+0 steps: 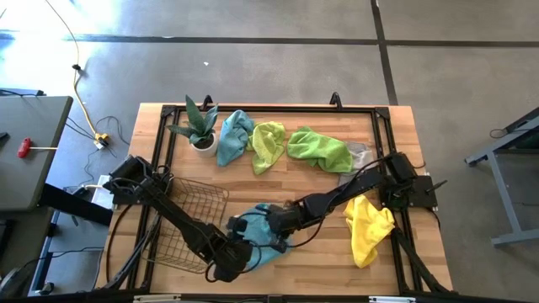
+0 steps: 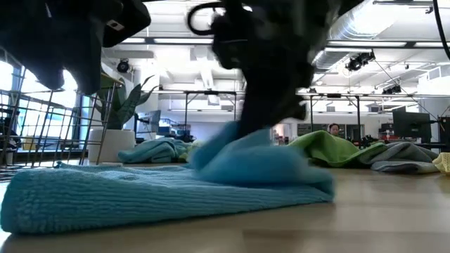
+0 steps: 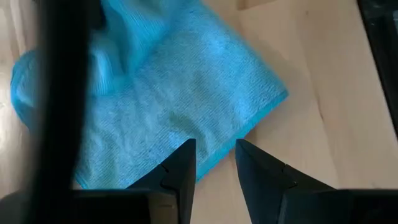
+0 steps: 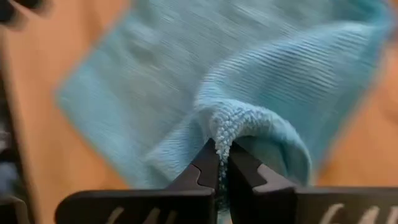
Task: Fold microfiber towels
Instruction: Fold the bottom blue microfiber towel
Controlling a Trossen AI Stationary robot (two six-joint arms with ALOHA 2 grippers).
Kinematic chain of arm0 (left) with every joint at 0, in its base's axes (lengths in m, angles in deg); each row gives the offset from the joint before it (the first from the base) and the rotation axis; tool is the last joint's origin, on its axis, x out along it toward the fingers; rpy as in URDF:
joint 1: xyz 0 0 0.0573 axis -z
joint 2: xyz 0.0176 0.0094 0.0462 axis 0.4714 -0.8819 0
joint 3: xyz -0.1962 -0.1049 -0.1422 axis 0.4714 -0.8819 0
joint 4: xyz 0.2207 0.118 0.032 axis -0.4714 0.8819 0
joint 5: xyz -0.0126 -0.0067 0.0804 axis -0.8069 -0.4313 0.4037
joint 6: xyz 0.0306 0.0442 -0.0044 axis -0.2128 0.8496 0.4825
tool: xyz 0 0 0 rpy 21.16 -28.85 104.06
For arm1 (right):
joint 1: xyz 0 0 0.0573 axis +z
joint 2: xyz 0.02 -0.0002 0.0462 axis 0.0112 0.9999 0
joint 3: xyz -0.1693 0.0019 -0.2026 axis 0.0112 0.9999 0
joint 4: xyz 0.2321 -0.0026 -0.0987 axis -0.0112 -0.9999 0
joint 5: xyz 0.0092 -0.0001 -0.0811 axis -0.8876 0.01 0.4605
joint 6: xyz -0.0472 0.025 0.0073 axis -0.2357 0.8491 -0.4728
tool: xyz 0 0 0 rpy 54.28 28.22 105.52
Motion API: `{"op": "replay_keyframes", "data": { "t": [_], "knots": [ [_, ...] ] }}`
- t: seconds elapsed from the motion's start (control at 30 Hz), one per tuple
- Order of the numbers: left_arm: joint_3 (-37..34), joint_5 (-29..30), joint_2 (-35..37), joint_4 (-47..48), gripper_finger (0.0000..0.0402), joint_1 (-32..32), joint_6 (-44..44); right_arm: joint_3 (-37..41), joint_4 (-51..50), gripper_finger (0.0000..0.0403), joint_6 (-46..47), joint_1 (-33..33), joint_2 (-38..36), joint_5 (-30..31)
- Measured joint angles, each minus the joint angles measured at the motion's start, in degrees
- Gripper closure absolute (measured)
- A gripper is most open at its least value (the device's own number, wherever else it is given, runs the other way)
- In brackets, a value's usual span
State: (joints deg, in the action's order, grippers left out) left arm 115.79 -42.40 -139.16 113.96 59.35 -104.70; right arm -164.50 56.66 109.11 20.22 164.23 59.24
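A teal towel [image 1: 263,234] lies near the table's front middle, and most of it is flat on the wood [image 2: 140,193]. My right gripper [image 1: 271,220] reaches in from the right and is shut on a raised part of it [image 4: 225,134]. My left gripper [image 1: 234,259] is open over the towel's near edge [image 3: 214,158], its fingers above either side of that edge. In the low view it hangs above the cloth [image 2: 67,42]. Other towels lie at the back: teal [image 1: 233,135], lime green [image 1: 268,145], green [image 1: 318,150] and pale grey [image 1: 359,155]. A yellow one [image 1: 368,225] lies at the right. My right gripper pinches a bunched fold of the teal towel [image 4: 224,127] between its two fingertips. It comes slanting down from the table's right side. The pinched fold stands a little above the table [image 2: 261,151], and the rest of the towel lies slack on the wood.
A potted plant [image 1: 200,128] stands at the back left. A dark wire-mesh basket [image 1: 187,220] sits at the front left, beside my left arm. Bare wood [image 1: 320,252] shows between the teal and yellow towels. A black frame [image 1: 269,108] runs around the table.
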Motion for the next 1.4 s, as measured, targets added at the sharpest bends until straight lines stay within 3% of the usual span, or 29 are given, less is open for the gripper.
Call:
{"op": "replay_keyframes", "data": {
  "t": [0.33, 0.67, 0.8, 1.03, 1.4],
  "knots": [
    [0.0, 0.0, 0.0, -1.3, 0.0298, -3.3, 1.5, 0.0, -29.8, 0.0402, 0.2, -0.3, -8.7, 11.0],
    [0.0, -0.1, 0.0, -2.1, 0.0298, -6.5, 3.2, 0.0, -51.9, 0.0402, 3.8, -3.0, -12.2, 17.6],
    [0.0, -0.2, 0.0, -2.0, 0.0298, -7.4, 3.2, 0.0, -48.5, 0.0402, 4.3, -4.0, -12.4, 15.5],
    [0.0, -4.4, 0.0, -1.4, 0.0298, -6.8, 3.2, 0.0, -31.2, 0.0402, 3.1, -2.7, -12.2, 9.0],
    [0.0, -4.6, 0.0, -0.5, 0.0298, -3.2, 3.1, 0.0, -17.8, 0.0402, 2.7, 0.3, -5.7, 9.0]
  ]
}}
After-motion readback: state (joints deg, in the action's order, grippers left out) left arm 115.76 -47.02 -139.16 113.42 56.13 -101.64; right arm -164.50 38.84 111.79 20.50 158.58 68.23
